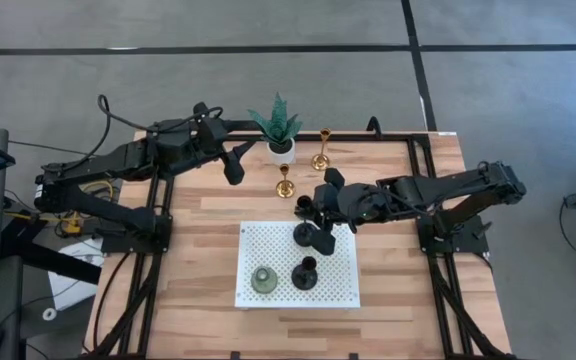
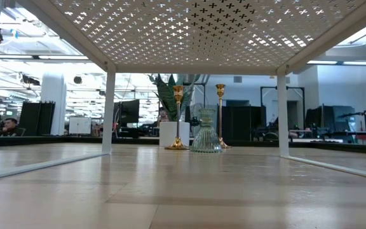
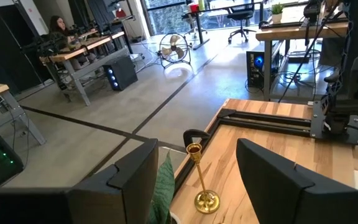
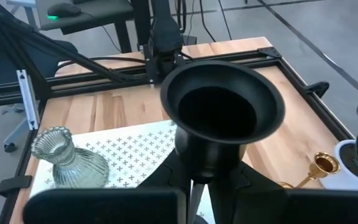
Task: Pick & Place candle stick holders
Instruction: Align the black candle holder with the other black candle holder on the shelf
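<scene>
My right gripper (image 1: 313,218) is shut on a black stemmed holder (image 1: 308,236) at the far edge of the white perforated shelf (image 1: 268,240); its cup (image 4: 221,112) fills the right wrist view. A second black holder (image 1: 305,273) and a grey-green holder (image 1: 264,279) stand on the shelf. Two gold holders (image 1: 285,182) (image 1: 321,150) stand on the table beyond it. The low view shows another grey-green holder (image 2: 206,130) on the table between them. My left gripper (image 1: 236,165) is open and empty, in the air beside the plant (image 1: 278,125). My right gripper pinches the black holder between its two fingers, just below the flared cup at the stem (image 4: 194,186). The cup hides the exact place of contact. The holder stands roughly upright, cup up. Whether its base rests on the shelf or hangs just above it, I cannot tell.
The green spiky plant in its white pot (image 1: 281,150) stands at the table's far middle, close to the gold holders. The shelf stands on white legs (image 2: 108,111) with room beneath. Bare wood lies left and right of the shelf.
</scene>
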Motion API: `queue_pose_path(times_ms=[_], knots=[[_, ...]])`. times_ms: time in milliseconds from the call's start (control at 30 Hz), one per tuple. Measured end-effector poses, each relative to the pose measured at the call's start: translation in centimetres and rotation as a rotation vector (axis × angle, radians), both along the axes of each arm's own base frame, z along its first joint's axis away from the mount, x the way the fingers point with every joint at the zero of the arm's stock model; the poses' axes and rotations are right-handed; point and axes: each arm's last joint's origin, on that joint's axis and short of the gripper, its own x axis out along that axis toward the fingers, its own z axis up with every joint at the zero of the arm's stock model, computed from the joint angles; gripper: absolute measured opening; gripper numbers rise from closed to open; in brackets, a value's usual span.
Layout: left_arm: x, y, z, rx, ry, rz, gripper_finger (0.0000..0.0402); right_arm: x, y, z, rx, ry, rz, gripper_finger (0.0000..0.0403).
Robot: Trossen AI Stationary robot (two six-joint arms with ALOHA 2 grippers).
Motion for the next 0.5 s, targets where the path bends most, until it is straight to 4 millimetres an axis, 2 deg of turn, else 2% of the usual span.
queue_pose_path(times_ms=[233, 500], knots=[[0.0, 0.0, 0.0, 0.000, 0.000, 0.000, 0.0218, 0.0, 0.2, -0.1, 0.023, -0.009, -0.010, 0.0019], [0.0, 0.0, 0.0, 0.000, 0.002, 0.000, 0.0218, 0.2, 0.4, -1.9, 0.058, 0.007, -0.033, 0.0019]])
